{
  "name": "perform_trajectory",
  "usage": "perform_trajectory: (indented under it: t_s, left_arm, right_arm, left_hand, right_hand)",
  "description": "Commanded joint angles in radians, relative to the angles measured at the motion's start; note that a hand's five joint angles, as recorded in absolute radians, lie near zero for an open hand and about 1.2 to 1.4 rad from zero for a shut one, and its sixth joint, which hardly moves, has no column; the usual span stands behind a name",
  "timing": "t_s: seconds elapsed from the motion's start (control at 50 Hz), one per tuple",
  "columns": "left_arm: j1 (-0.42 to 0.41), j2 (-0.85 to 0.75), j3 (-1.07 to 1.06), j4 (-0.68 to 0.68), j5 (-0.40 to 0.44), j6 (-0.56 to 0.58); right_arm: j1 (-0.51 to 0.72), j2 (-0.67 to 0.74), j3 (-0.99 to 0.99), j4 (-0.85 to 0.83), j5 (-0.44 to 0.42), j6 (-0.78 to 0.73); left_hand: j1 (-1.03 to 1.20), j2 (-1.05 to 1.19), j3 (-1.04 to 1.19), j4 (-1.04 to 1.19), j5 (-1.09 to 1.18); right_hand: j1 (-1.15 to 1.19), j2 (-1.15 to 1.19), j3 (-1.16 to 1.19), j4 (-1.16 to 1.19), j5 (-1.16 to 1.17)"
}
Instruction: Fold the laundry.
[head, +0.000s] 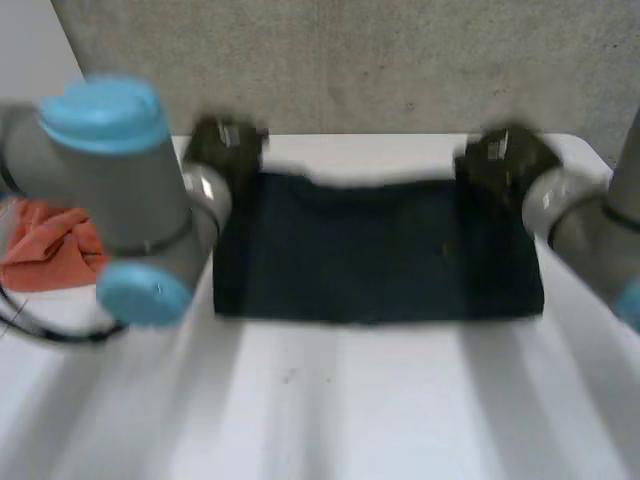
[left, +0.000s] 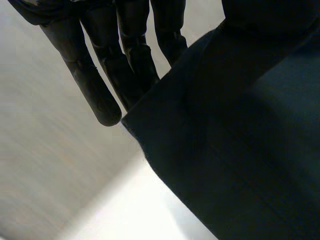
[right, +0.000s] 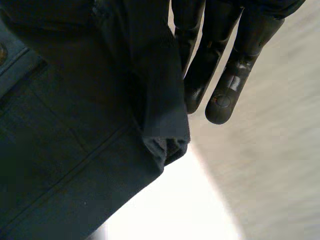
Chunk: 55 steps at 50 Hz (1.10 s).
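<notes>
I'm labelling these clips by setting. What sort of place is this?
Probably a robot lab or test bench, not a home: two robot arms work a dark cloth on a white table against a plain grey wall.

Black hands (left: 131, 55), grey arms (head: 135, 200), light-blue caps (head: 100, 108).

Two hands (head: 226, 150) (head: 506, 160) — one garment (head: 375, 255), one orange cloth (head: 50, 245)

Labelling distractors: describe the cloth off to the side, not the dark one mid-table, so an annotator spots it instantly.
Start at the white table and go to its left edge, beside the robot's left arm. A crumpled orange cloth sits there, partly behind that arm. Unlike the flat dark navy cloth mid-table, it is bright and bunched up.
</notes>
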Motion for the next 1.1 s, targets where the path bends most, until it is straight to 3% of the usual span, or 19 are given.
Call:
perform_trajectory:
  t_s: [0.02, 0.12, 0.6, 0.74, 0.84, 1.02, 1.1]
  left_arm:
    - [0.023, 0.098, 0.199, 0.309, -0.041, 0.005]
    - [0.026, 0.171, 0.151, 0.428, -0.069, 0.002]
    - [0.026, 0.175, -0.659, 0.364, -0.058, 0.005]
    - [0.025, 0.29, -0.759, 0.24, -0.058, 0.031]
    - [0.02, 0.388, -0.823, 0.111, -0.058, 0.063]
    - [-0.026, 0.624, -0.982, -0.286, -0.055, 0.225]
    - [-0.043, 0.652, -0.98, -0.259, -0.044, 0.236]
  right_arm:
    - [0.015, 0.013, -0.28, -0.36, 0.059, 0.059]
    - [0.016, 0.005, -0.278, -0.517, 0.065, 0.107]
    - [0.048, 0.16, 0.169, -0.206, 0.051, 0.062]
    - [0.042, 0.119, 0.194, -0.019, 0.054, 0.061]
    - [0.039, 0.042, 0.244, 0.209, 0.051, 0.056]
    - [0.038, -0.164, 0.475, 0.526, 0.049, -0.131]
    - [0.041, -0.225, 0.516, 0.501, 0.013, -0.155]
  left_hand:
    - [0.256, 0.199, 0.204, 0.196, 0.226]
    - [0.256, 0.199, 0.204, 0.196, 0.226]
    - [0.256, 0.199, 0.204, 0.196, 0.226]
    - [0.256, 0.199, 0.204, 0.196, 0.226]
    - [0.256, 0.199, 0.204, 0.196, 0.226]
    - [0.256, 0.199, 0.204, 0.196, 0.226]
    - [0.256, 0.199, 0.204, 0.196, 0.226]
  right_hand:
    - [0.431, 0.222, 0.214, 0.209, 0.232]
    - [0.431, 0.222, 0.214, 0.209, 0.232]
    - [0.431, 0.222, 0.214, 0.209, 0.232]
    - [0.431, 0.222, 0.214, 0.209, 0.232]
    - [0.431, 0.222, 0.214, 0.209, 0.232]
    - [0.431, 0.222, 0.214, 0.209, 0.232]
    - [0.431, 0.222, 0.214, 0.209, 0.232]
